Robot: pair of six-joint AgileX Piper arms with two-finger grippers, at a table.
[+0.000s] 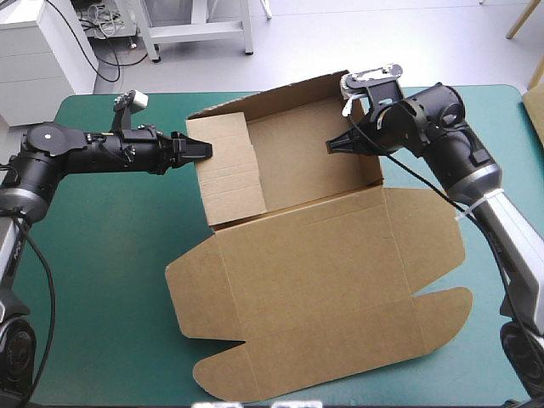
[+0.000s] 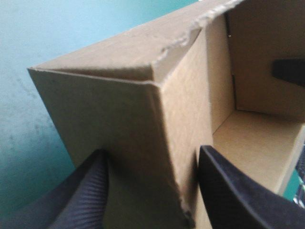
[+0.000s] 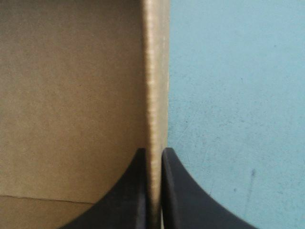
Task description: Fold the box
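Box (image 1: 314,255) is held up over the middle of the teal-green bench (image 1: 102,272). Its tray part is at the far side with the walls up, and its lid (image 1: 340,297) is open toward the near edge. My right gripper (image 1: 336,146) is pinched tight on the right wall (image 3: 155,86), with the thin board squeezed between its two black fingers. My left gripper (image 1: 202,151) is at the left wall (image 2: 119,133). Its fingers stand apart, one outside and one inside, and the folded-over wall fills the gap between them. I think that fold is not tucked all the way down, so it could spring back up if nothing presses it. If I push hard on the left side while the right side holds on, the board could bend in the wrong place or rip. Its top edge looks ragged at one corner. If I pull the two arms apart, the tray could lose its shape. The box could also twist out of the pinch.
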